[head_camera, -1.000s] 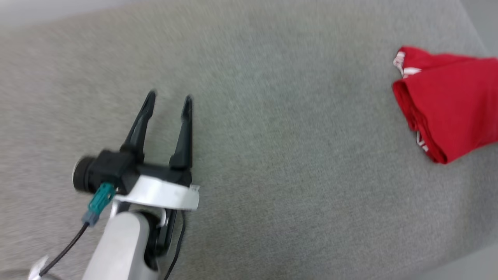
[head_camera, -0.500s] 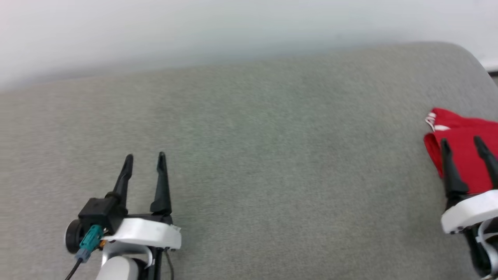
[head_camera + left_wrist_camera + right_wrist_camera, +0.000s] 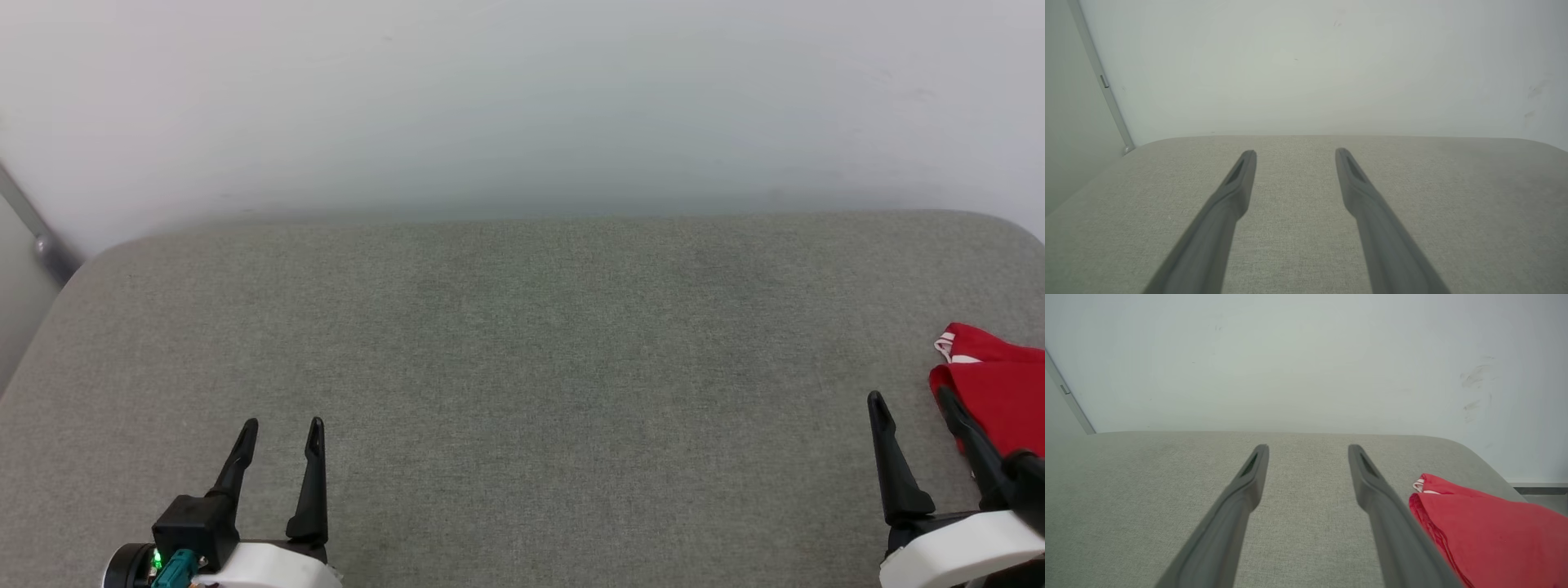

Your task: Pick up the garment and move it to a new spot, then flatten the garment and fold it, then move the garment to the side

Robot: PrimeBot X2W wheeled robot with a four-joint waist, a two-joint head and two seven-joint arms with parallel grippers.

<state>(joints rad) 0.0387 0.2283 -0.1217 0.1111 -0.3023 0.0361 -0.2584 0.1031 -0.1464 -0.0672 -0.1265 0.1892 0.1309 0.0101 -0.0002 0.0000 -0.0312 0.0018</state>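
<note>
Grey fabric pad point(image 3: 522, 367) w/ rounded far corners fills the foreground, plain white wall point(image 3: 522, 98) behind it. Garment point(image 3: 1000, 400) lies folded at the pad's right edge, red w/ a bit of white striped trim at its far left corner; the head view's edge cuts it off. In the right wrist view, the garment point(image 3: 1494, 535) sits low on the right, folded edge facing the fingers.

Right gripper point(image 3: 910, 394) is just beside it, fingers spread apart w/ nothing between them. Its outer finger overlaps the red cloth in the head view; can't tell if it touches. Right wrist cam: right gripper point(image 3: 1308, 447) points over bare pad toward the wall.

Left gripper point(image 3: 282, 422) is well apart at lower left, also spread and empty, over bare pad; same in the left wrist view point(image 3: 1295, 152). Thin metal strip point(image 3: 33, 229) runs up the wall at far left.
</note>
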